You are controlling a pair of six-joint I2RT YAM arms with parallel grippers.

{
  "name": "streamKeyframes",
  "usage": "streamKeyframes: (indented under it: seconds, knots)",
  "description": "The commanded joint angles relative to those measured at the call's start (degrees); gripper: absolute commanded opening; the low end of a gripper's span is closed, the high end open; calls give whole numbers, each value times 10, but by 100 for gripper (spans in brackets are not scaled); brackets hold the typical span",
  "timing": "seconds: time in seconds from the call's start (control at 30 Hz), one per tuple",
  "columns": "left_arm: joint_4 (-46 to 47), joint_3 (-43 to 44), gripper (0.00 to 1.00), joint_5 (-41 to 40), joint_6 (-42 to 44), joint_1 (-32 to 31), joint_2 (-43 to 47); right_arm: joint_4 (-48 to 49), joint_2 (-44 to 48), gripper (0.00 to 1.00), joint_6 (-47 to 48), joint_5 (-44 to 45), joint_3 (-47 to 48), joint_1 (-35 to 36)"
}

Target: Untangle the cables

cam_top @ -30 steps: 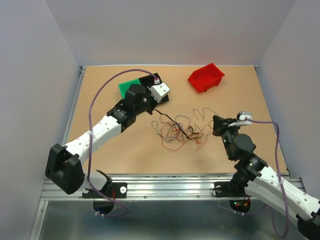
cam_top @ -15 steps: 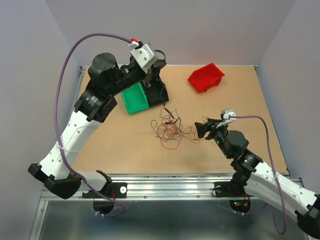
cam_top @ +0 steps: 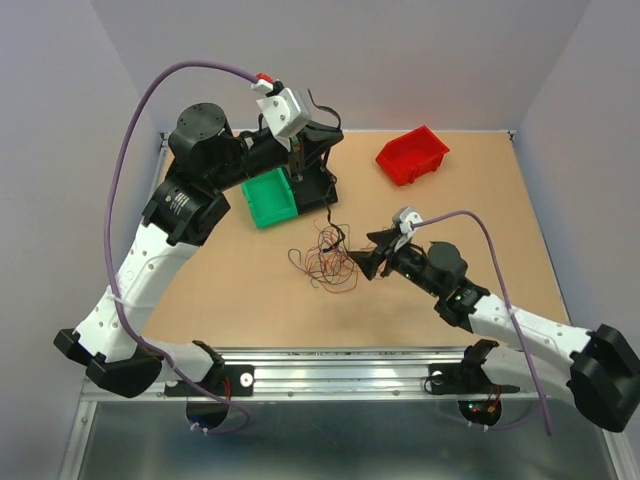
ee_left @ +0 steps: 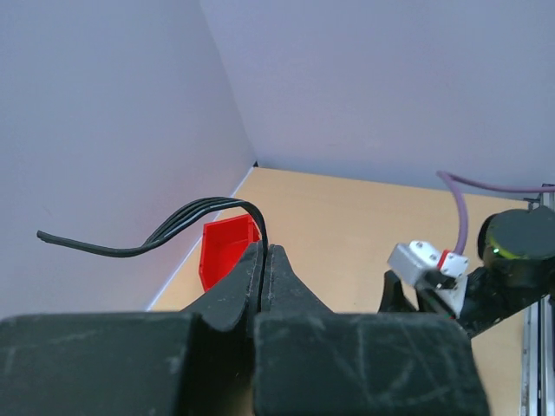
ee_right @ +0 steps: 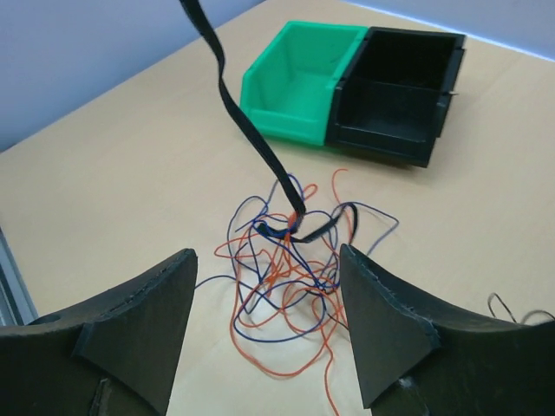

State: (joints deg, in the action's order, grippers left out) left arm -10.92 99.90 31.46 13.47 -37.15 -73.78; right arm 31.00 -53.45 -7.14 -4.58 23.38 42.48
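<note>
Nearest the arm bases, the right hand (ee_right: 267,260) is seen with its jaws spread wide and nothing between them, poised just beside the cables (cam_top: 325,262) and aimed straight at them. The cables, thin dark and orange-red wires, are heaped in a loose knot about the middle of the tabletop (cam_top: 250,300), just in front of two bins. From the heart of the knot a flat black strand (ee_right: 253,139) is drawn up taut at a slant. Farther back and high above, it is gripped in the left hand (ee_left: 263,256), whose jaws are pressed tight on it, the free end curling out beyond. Below that hand, a green bin (ee_right: 286,130) and a black bin (ee_right: 381,139) are set touching side by side. A red bin (cam_top: 405,165) is placed well apart at the far right.

The step in hand is judged to be the pulling-out of that one strand. For the next move, the heap would need to be pinched by the right hand close to where the strand enters it, so that the strand is freed rather than the whole lot hoisted. Care is called for: loops are wound around the strand's foot, and they could be tightened by a snatch.
</note>
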Motion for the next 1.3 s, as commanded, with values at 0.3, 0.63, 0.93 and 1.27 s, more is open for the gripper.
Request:
streamKeyframes:
  seconds: [0.3, 0.63, 0.93, 1.27]
  knots:
    - [46, 61, 0, 38, -43, -3, 12, 179, -227, 67, 58, -59, 161, 3]
    - [146, 104, 0, -5, -80, -3, 43, 263, -331, 40, 21, -69, 163, 3]
    - [335, 191, 0, -45, -156, -3, 96, 326, -401, 30, -7, -53, 148, 3]
    - [371, 230, 0, -209, -28, -4, 125, 405, -432, 17, -57, 1, 84, 3]
